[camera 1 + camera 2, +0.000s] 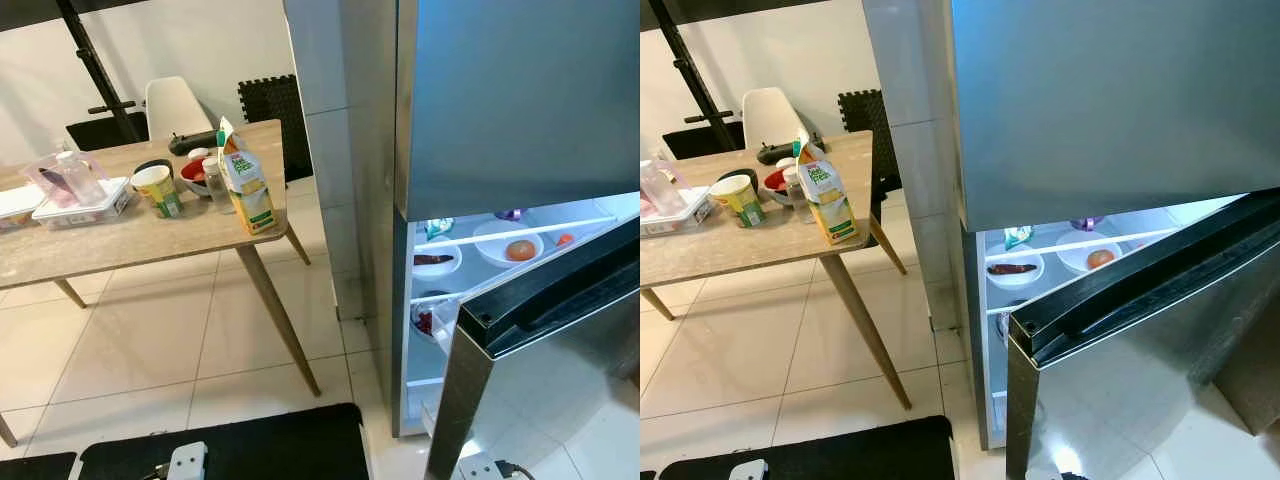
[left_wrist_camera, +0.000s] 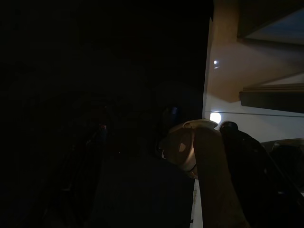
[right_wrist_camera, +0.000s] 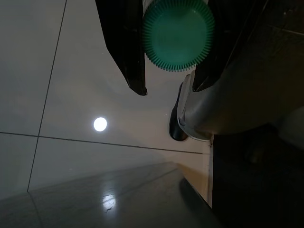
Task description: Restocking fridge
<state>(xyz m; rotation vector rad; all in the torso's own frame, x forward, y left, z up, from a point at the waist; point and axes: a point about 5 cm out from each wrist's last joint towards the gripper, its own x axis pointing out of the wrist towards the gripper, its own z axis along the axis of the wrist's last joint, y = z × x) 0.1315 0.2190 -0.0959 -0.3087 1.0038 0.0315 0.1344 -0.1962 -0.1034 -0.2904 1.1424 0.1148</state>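
The fridge (image 1: 500, 110) stands at the right with its lower door (image 1: 545, 300) swung open toward me. The lit shelves inside hold a white bowl with an orange fruit (image 1: 510, 246) and a bowl with something dark (image 1: 436, 262). In the right wrist view my right gripper (image 3: 170, 89) is shut on a bottle with a ribbed green cap (image 3: 178, 35), held above the tiled floor. On the wooden table (image 1: 120, 240) at the left stand a juice carton (image 1: 245, 180), a paper cup (image 1: 158, 188) and a red bowl (image 1: 193, 175). The left wrist view is very dark.
A clear plastic container (image 1: 80, 195) sits on the table's left part. A white chair (image 1: 175, 105) and black foam tiles (image 1: 270, 105) stand behind it. A black mat (image 1: 230, 445) lies on the tiled floor by my feet. The table leg (image 1: 280, 310) slants toward the fridge.
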